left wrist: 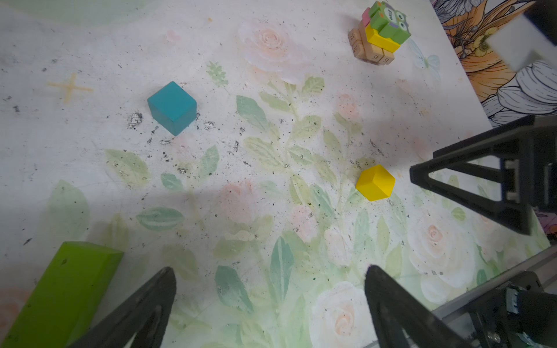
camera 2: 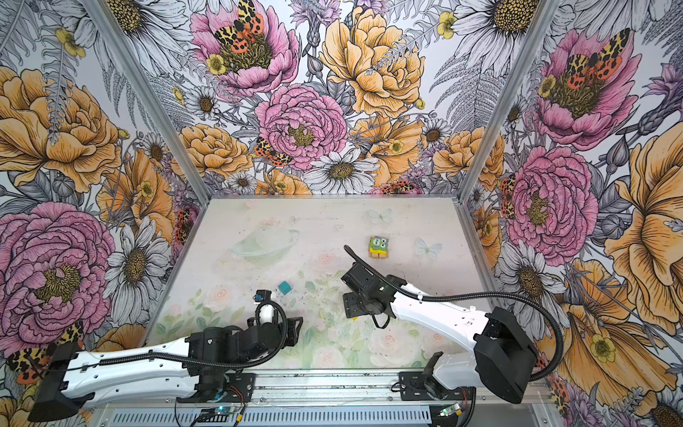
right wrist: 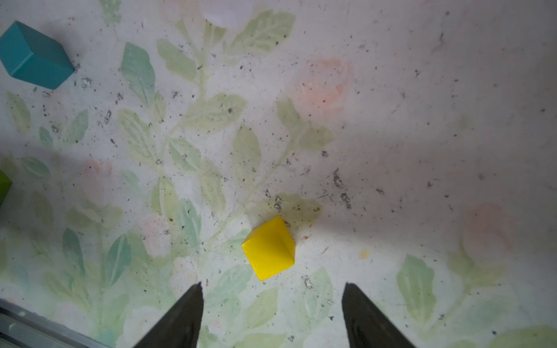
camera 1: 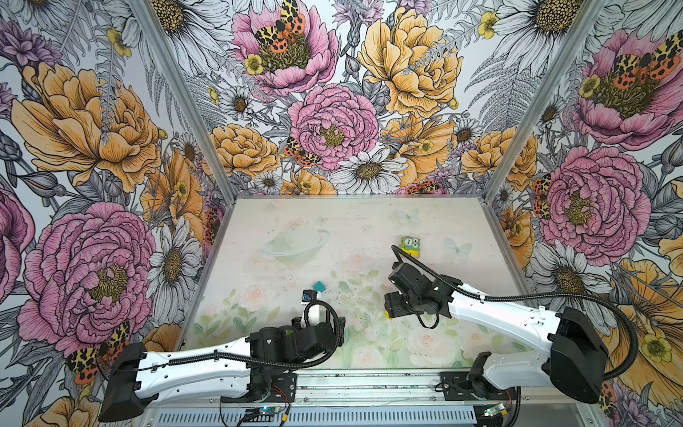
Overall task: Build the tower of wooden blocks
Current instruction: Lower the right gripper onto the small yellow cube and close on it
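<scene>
Holding my right claw (right wrist: 272, 286) open and empty, I am hovering with jaws spread wide enough to take the yellow cube (right wrist: 268, 247), lying corner-on just ahead of them. Farther ahead, the teal cube (right wrist: 33, 57) is waiting loose. Well ahead of my claw, the tower (left wrist: 375, 48) is standing, the owl block (left wrist: 390, 21) topping it.

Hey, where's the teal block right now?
In both top views the teal block sits alone on the table, left of centre; the yellow cube is to its right and the tower farther back right.
</scene>
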